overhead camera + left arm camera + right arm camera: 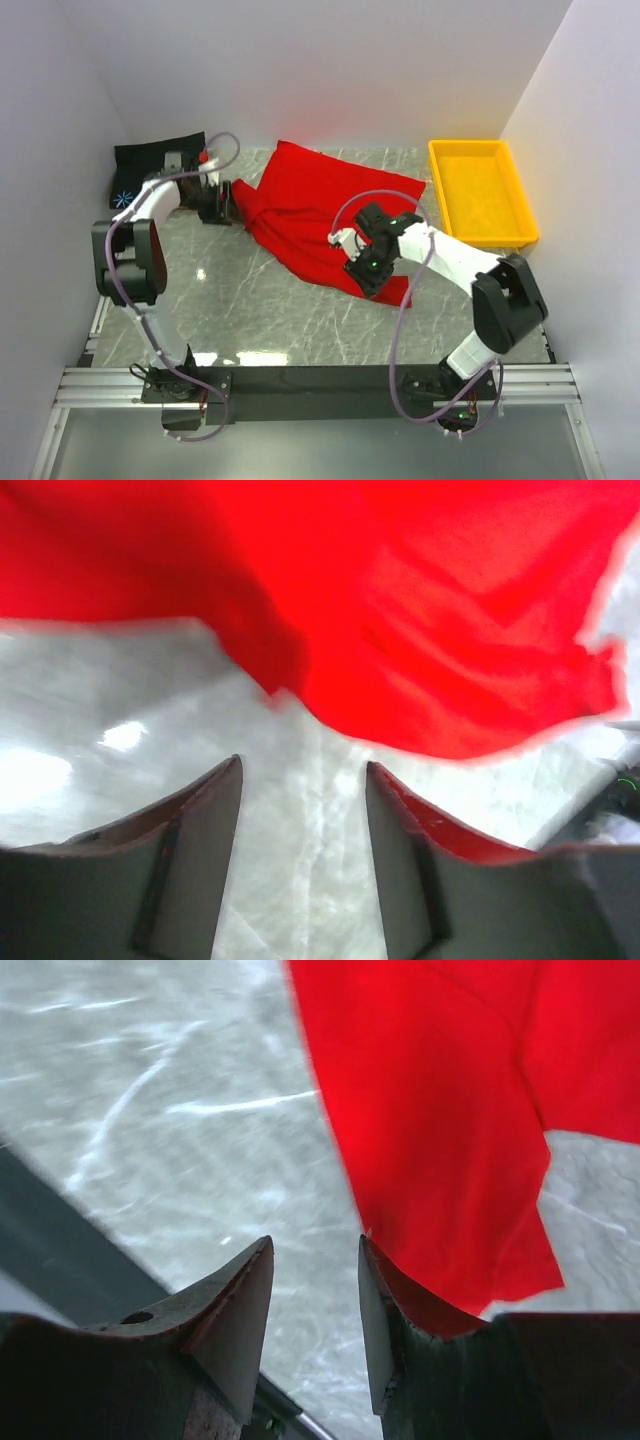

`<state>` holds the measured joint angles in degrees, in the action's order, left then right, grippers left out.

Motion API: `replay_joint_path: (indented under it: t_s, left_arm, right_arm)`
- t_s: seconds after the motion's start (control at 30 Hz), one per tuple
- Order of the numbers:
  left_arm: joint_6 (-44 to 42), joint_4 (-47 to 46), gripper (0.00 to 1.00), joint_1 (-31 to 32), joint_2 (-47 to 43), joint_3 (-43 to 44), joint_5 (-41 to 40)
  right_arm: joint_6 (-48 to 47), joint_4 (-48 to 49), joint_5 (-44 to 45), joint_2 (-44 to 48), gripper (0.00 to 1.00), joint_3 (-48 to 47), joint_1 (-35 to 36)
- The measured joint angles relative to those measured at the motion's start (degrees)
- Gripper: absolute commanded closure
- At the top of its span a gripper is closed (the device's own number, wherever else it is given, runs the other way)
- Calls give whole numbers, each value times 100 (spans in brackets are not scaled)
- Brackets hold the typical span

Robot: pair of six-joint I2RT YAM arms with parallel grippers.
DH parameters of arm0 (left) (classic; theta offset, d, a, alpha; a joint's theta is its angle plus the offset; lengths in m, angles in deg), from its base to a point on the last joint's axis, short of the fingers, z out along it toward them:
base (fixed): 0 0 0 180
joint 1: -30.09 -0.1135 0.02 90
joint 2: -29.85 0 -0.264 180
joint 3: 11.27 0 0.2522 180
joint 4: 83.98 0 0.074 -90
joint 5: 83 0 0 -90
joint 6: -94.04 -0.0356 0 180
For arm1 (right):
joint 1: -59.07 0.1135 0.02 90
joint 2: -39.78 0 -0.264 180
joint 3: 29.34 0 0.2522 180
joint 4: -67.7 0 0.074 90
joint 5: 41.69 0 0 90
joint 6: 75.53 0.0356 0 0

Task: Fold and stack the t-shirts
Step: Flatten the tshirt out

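Note:
The red t-shirt (320,205) lies crumpled on the marble table's middle. It also shows in the left wrist view (420,630) and in the right wrist view (440,1110). The black t-shirt (155,160) with its blue-white starburst (122,198) lies at the back left. No pink shirt is in view. My left gripper (226,205) is open and empty at the red shirt's left edge; in its wrist view (303,770) bare marble shows between the fingers. My right gripper (365,275) is open and empty over the shirt's near edge, with marble between its fingers (315,1245).
A yellow plastic tray (468,144) stands at the back right. White walls close in the left, back and right sides. A dark rail (320,380) runs along the table's near edge. Bare marble (260,310) lies in front of the red shirt.

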<state>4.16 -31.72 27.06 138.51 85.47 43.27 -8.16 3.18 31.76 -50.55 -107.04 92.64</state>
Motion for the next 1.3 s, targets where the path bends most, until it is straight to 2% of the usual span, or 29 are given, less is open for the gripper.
replay_joint_path:
  t_s: [0.07, 0.17, 0.27, 0.37, 0.43, 0.5, 0.53, 0.57, 0.6, 0.67, 0.7, 0.8, 1.1, 1.17, 1.2, 1.23, 1.3]
  left_arm:
    - [249, -317, 57, 55, -363, -756, 321]
    - [640, -577, 58, 133, -752, -1657, 608]
    - [874, -702, 57, 192, -835, -1917, 686]
    - [918, -831, 57, 157, -837, -1917, 706]
    - [922, -846, 57, 74, -837, -1912, 713]
    - [964, -887, 56, -68, -839, -1910, 706]
    - [988, -927, 56, -146, -844, -1910, 680]
    - [1016, -964, 56, -219, -850, -1910, 636]
    - [1043, -1005, 54, -278, -861, -1910, 573]
    - [1123, -1078, 48, -385, -892, -1891, 400]
    - [1137, -1104, 37, -409, -898, -1864, 297]
    - [1244, -1239, 24, -426, -907, -1744, 24]
    - [1738, -2138, 27, -378, -188, -1215, -256]
    - [1873, -2273, 26, -323, -2, -1207, -229]
    - [1926, -2317, 25, -282, 68, -1207, -199]
    - [2000, -2374, 25, -227, 105, -1217, -157]
    - [2124, -2500, 24, -103, 111, -1259, -57]
  right_arm:
    - [103, 227, 212, -232, 53, 107, 105]
    - [227, 487, 424, -575, 55, 136, 192]
    - [293, 647, 520, -848, 57, 125, 227]
    - [321, 645, 503, -1027, 50, 85, 234]
    - [315, 623, 466, -1040, 50, 76, 271]
    - [330, 638, 501, -1034, 57, 61, 385]
    - [343, 675, 525, -1036, 74, 61, 472]
    - [356, 702, 555, -1043, 84, 61, 553]
    - [431, 752, 605, -1067, 100, 61, 619]
    - [437, 796, 603, -1128, 100, 57, 713]
    - [463, 800, 603, -1150, 100, 55, 721]
    - [446, 785, 479, -1128, 100, 52, 717]
    - [238, 667, -81, -330, 100, 66, 715]
    - [249, 682, -24, -240, 89, 101, 717]
    - [267, 708, 57, -221, 63, 133, 717]
    - [313, 756, 162, -212, 50, 184, 717]
    - [358, 859, 407, -212, 44, 302, 723]
